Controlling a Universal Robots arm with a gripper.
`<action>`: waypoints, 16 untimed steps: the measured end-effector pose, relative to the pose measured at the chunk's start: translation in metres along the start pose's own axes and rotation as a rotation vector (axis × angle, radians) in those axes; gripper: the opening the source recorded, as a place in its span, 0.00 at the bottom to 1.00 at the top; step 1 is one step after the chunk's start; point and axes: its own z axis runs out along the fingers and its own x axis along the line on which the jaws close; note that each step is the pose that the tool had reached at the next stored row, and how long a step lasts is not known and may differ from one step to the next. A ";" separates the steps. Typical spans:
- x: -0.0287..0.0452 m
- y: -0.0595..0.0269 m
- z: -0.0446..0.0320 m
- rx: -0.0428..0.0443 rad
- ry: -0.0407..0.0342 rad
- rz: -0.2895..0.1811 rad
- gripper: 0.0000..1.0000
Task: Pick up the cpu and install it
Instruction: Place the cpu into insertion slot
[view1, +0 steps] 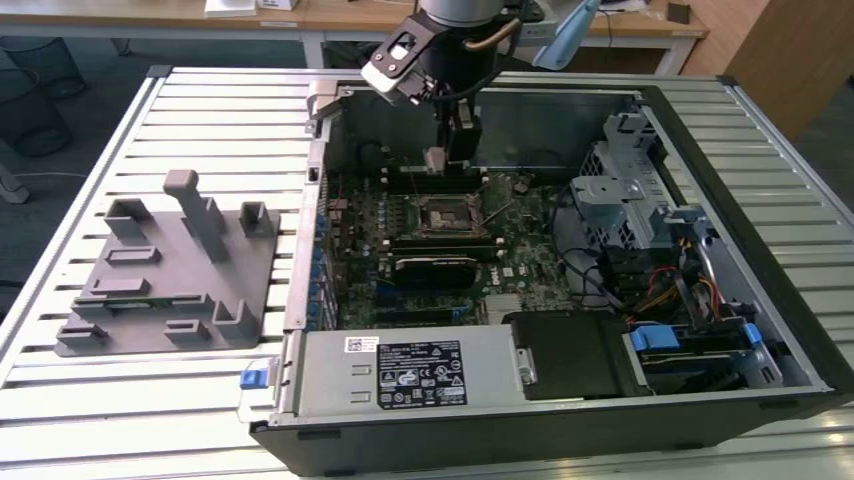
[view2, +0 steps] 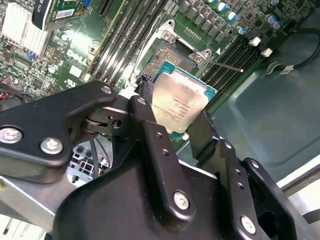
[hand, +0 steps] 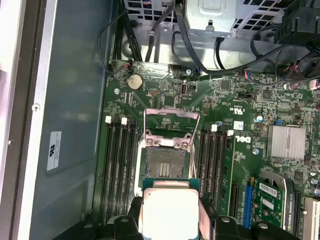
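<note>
Over the motherboard (hand: 170, 90), end effector (view2: 176, 117) clamps cpu (view2: 180, 100); first wrist view shows socket (hand: 165, 162).

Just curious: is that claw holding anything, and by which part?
Yes. The gripper pinches the cpu by two opposite edges, leaving its metal top bare.

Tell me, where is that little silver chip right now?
In both wrist views the cpu is clamped in the tool, hanging over the motherboard close to the open socket, not seated in it.
</note>
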 end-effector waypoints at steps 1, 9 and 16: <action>0.0000 0.0000 0.0003 0.0000 0.0000 0.000 0.53; 0.0000 -0.0001 0.0028 0.0000 0.0000 0.000 0.53; 0.0000 -0.0002 0.0050 -0.0001 0.0001 0.000 0.53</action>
